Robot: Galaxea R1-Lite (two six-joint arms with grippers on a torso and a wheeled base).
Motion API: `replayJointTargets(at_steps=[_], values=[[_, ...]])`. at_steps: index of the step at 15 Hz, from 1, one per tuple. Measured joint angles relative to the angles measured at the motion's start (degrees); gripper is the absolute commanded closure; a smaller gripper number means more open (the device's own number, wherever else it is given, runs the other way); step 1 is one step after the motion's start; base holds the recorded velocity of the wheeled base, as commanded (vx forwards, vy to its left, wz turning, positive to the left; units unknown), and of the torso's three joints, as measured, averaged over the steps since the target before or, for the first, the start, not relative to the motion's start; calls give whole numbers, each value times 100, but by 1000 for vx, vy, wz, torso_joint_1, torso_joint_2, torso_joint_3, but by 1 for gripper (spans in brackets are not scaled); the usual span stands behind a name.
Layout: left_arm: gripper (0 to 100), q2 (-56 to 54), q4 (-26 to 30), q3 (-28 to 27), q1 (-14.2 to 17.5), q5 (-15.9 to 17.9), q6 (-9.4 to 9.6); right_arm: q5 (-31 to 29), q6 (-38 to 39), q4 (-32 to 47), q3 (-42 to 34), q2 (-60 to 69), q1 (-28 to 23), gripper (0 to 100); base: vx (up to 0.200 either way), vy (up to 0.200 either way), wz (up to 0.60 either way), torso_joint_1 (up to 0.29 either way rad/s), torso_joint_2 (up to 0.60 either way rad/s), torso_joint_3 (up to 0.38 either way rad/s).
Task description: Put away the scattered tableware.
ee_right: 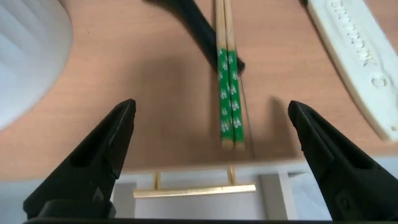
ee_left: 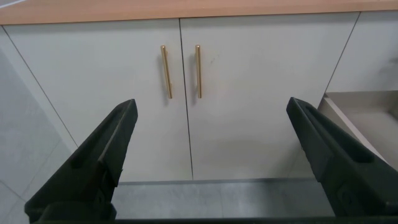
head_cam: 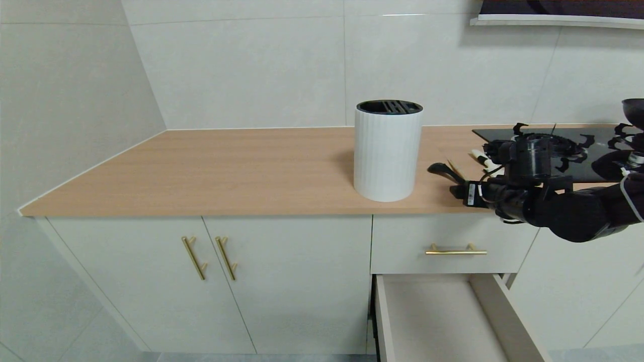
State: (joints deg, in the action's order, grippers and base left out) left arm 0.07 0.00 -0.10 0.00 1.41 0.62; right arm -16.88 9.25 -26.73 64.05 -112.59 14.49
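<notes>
Chopsticks [ee_right: 228, 93] lie at the front edge of the surface [ee_right: 137, 81], long axis square to that edge, in line with the right tool [ee_right: 210, 107], which hangs spread wide astride them.

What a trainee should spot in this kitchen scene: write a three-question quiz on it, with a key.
1. True or false: the right gripper is shut on the pair of wooden chopsticks with green-patterned ends.
2. Multiple choice: the lower white drawer is A) pulled open, B) pushed shut, C) missing.
3. Short answer: what does the tall white ribbed cylindrical holder with the black slotted top stand on?

Key:
1. False. It is open, and the chopsticks lie on the counter between its fingers.
2. A.
3. The wooden countertop.
</notes>
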Motion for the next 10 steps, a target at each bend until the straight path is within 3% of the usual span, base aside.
replayJointTargets(at_steps=[10], values=[[0,0,0,0,0,0,0,2,-11,-26,-16,44,-110,100,0,0,0,0,0,0]])
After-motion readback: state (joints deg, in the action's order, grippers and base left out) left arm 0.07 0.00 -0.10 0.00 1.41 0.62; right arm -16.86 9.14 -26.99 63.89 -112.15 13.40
